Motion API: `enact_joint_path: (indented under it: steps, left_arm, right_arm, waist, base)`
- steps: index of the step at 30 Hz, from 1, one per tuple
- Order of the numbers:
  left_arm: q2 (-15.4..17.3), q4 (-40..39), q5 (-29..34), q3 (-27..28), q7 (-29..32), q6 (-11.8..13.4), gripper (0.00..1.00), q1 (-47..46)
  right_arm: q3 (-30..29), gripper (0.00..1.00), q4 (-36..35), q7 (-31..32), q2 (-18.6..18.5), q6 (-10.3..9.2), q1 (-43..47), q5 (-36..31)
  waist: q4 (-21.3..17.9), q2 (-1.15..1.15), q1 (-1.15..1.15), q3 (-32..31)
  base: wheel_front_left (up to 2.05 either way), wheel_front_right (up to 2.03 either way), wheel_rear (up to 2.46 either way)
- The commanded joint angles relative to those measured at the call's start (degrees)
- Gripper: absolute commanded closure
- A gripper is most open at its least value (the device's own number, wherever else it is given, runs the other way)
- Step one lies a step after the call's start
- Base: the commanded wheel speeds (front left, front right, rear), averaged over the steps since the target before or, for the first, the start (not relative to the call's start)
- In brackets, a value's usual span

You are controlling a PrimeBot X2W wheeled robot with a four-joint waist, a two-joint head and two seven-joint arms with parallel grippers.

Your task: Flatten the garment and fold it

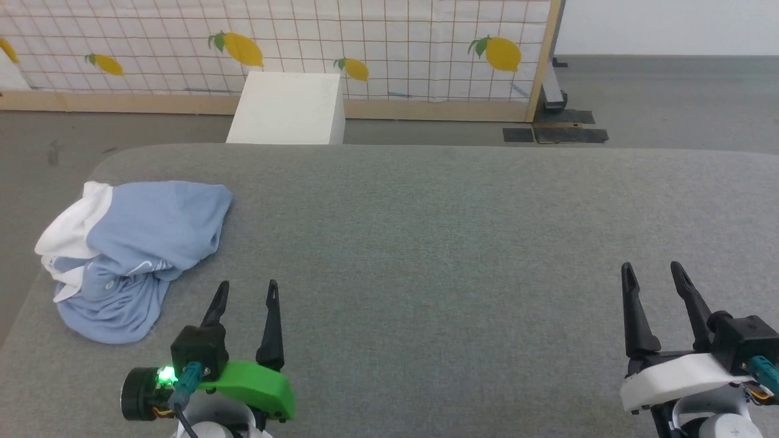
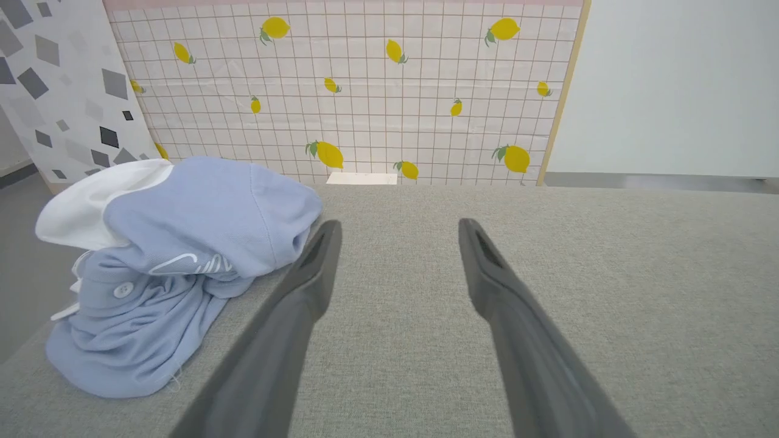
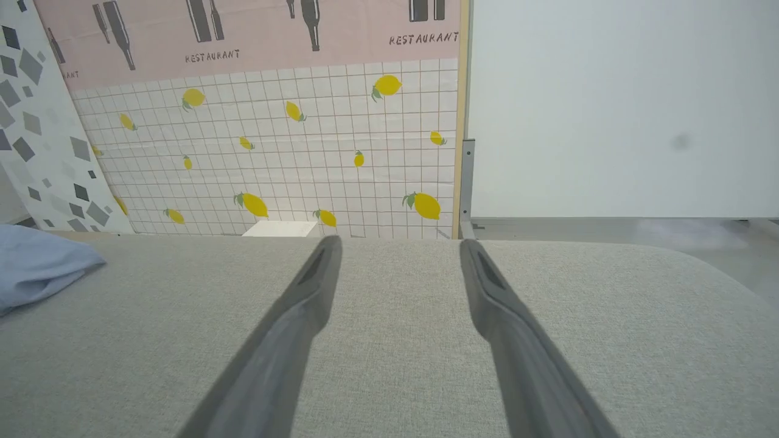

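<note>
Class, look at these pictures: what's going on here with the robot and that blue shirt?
Nothing is being handled yet. The shirt lies crumpled in a heap near the left edge of the grey padded table, not yet flattened or folded. The left gripper is open and empty, just to the right of the shirt. The right gripper, also open and empty, is far over on the other side.

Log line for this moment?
stage: not started | garment: crumpled heap, left end of grey surface | left gripper: open, empty, beside heap | right gripper: open, empty, far right
</note>
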Motion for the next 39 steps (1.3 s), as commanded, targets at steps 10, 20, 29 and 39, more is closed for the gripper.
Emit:
enact_joint_path:
  steps: [10,20,29,39]
  left_arm:
    - [0.14,1.04,-0.11,0.39,-1.69,0.35,0.0,-1.41]
    - [0.58,1.62,-0.48,0.97,-2.86,0.55,0.0,-0.8]
    - [0.74,1.84,-0.93,1.43,-3.93,0.93,0.0,-0.5]
    - [0.85,2.02,-1.35,2.09,-4.46,1.1,0.0,0.34]
  right_arm:
    - [0.53,0.0,1.03,-1.65,0.06,-0.07,0.85,0.62]
    - [2.09,0.0,2.47,-2.83,0.07,-0.08,1.59,1.88]
    - [3.17,0.0,3.99,-3.9,0.07,-0.08,2.23,2.61]
    - [4.72,0.0,5.73,-4.44,0.07,-0.09,2.2,2.96]
  waist:
    - [7.53,0.0,0.0,-0.57]
    - [16.63,0.0,0.0,-1.47]
    - [24.7,0.0,0.0,-1.33]
    - [29.4,0.0,0.0,-1.24]
  base:
    - [0.0,0.0,0.0]
    - [0.0,0.0,0.0]
    - [0.0,0.0,0.0]
    - [0.0,0.0,0.0]
